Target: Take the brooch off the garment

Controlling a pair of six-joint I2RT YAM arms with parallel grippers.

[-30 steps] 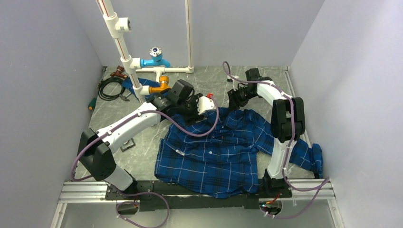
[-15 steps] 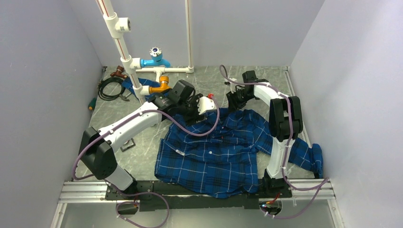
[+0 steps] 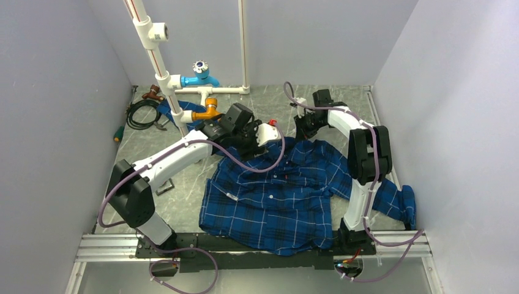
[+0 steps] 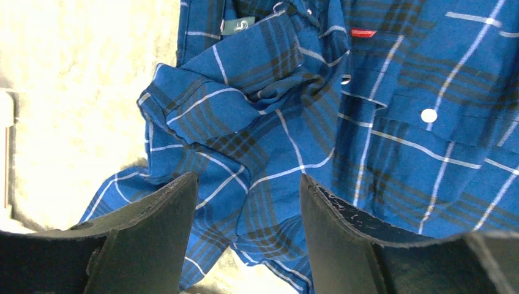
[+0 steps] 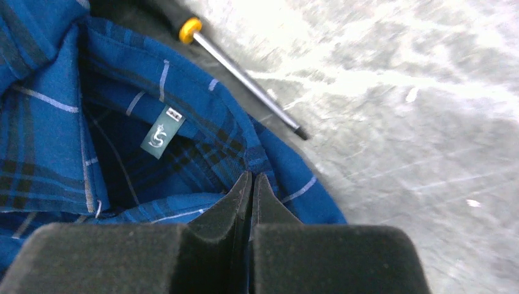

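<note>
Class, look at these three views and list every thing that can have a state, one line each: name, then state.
garment, spread on the table, front up, crumpled near the collar.
left gripper, open, above the garment, holding nothing.
right gripper, shut, tips at the collar edge.
screwdriver, lying flat on the table beside the collar.
</note>
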